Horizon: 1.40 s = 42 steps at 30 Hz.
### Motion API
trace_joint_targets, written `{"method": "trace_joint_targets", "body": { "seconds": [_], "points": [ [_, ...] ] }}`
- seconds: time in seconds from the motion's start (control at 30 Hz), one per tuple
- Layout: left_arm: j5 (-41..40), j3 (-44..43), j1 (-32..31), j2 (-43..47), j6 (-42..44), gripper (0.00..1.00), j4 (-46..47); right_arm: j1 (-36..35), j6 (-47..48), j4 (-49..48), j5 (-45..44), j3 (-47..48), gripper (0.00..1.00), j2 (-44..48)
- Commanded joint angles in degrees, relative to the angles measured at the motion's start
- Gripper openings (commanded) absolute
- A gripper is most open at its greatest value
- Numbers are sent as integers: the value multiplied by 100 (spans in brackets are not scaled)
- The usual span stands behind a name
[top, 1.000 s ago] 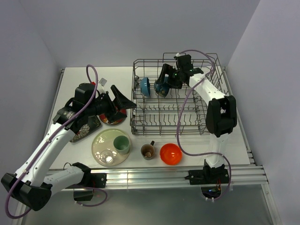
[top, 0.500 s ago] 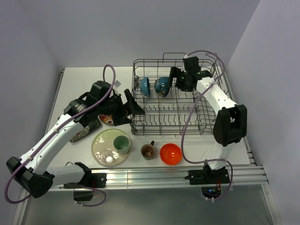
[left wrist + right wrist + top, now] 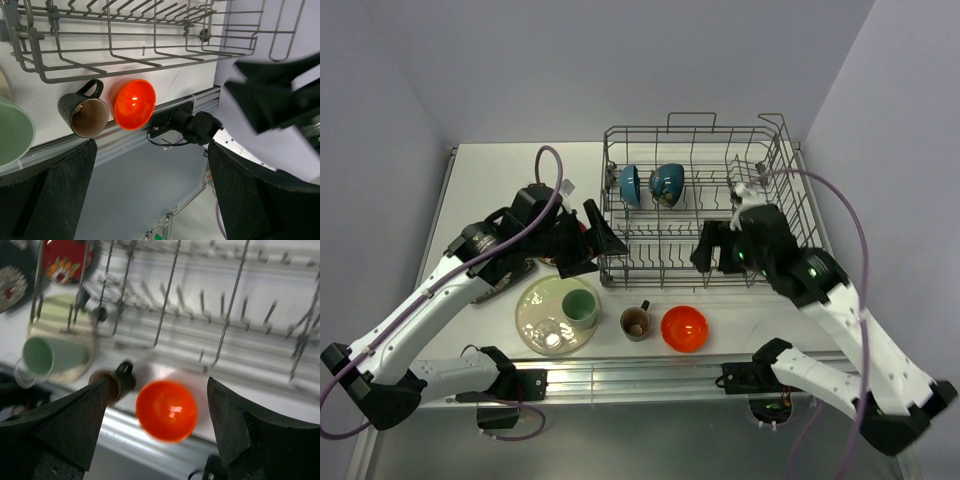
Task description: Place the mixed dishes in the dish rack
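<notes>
Dish rack (image 3: 660, 262) held two blue bowls (image 3: 668, 183) in its far left part; we saw the orange bowl (image 3: 684, 328) and brown mug (image 3: 636, 322) on the table (image 3: 490, 170) before it. Left gripper (image 3: 592, 243) and right gripper (image 3: 710, 262) both gaped wide, empty.

rack (image 3: 670, 238) grey metal wire, smooth, dull satin; orange bowl (image 3: 684, 328) very glossy with a hard highlight, maybe glazed ceramic, wrist view too blurred to tell; mug (image 3: 84, 107) dark shiny glaze outside, duller tan inside; green cup (image 3: 580, 306) pale, near matt; plate (image 3: 532, 300) cream, smooth, soft sheen; glass (image 3: 552, 336) clear, shiny; blue bowl (image 3: 631, 184) and second bowl (image 3: 667, 183) glossy glaze; table (image 3: 500, 170) white, matt, smooth; rail (image 3: 650, 372) bare brushed aluminium; left fingers (image 3: 55, 195) and right fingers (image 3: 55, 425) matt black plastic; left arm (image 3: 420, 310) and right arm (image 3: 865, 345) smooth white plastic shells; cable (image 3: 545, 160) purple, smooth, rubbery
</notes>
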<state>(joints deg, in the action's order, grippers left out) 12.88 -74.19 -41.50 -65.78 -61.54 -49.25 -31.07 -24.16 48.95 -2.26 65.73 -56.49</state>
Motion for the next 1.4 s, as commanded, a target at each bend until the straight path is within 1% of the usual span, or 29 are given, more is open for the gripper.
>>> {"method": "trace_joint_targets", "body": {
  "seconds": [0.0,0.03,0.07,0.13,0.27,0.4,0.57,0.67,0.8,0.93,0.97,1.03,1.13,1.17,1.23,1.27,1.3,1.33,1.37],
  "points": [
    [-287,72,-78,258,-253,99,38,-425,-1062,712,-11,-675,85,934],
    [-252,80,-95,250,-280,99,74,-739,-1282,834,-46,-807,84,1147],
    [-225,63,-148,232,-323,99,91,-882,-1467,879,-151,-1034,84,1314],
    [-242,-103,-227,75,-341,99,65,-1058,-1837,1019,-213,-1264,83,1675],
    [-304,-525,-455,-259,-341,99,21,-1252,-2232,959,-47,-2002,83,1826],
    [-409,-877,-666,-506,-455,99,65,-1384,-2532,713,-125,-2547,83,1773],
    [-480,-834,-1000,-497,-701,99,232,-1437,-2883,151,-29,-3268,82,1597],
    [-541,-781,-1097,-445,-780,99,250,-1446,-3041,-183,-20,-3611,79,1588],
    [-638,-720,-1124,-313,-833,99,215,-1507,-3121,-605,-55,-3936,76,1334],
    [-656,-684,-1124,-286,-842,99,223,-1718,-3243,-808,-178,-4104,68,1097],
    [-630,-667,-1124,-278,-834,99,232,-1866,-3322,-825,-265,-4112,65,1044],
    [-612,-632,-1133,-278,-842,99,276,-2025,-3480,-808,-336,-4130,63,1000],
    [-594,-553,-1133,-260,-842,99,355,-2412,-3761,-650,-582,-4113,51,1017],
    [-594,-535,-1133,-251,-842,99,364,-2517,-3867,-554,-695,-4069,42,1052],
    [-568,-491,-1133,-251,-842,99,408,-2842,-4130,-185,-1056,-3903,31,1236],
    [-550,-482,-1133,-269,-842,99,425,-2948,-4227,-53,-1170,-3849,18,1385],
    [-541,-473,-1141,-278,-834,99,425,-3097,-4289,200,-1250,-3788,10,1465],
    [-533,-473,-1141,-286,-799,99,399,-3159,-4420,342,-1355,-3657,3,1544],
    [-524,-482,-1150,-313,-781,99,382,-3212,-4483,474,-1399,-3577,0,1692]
  ]
}}
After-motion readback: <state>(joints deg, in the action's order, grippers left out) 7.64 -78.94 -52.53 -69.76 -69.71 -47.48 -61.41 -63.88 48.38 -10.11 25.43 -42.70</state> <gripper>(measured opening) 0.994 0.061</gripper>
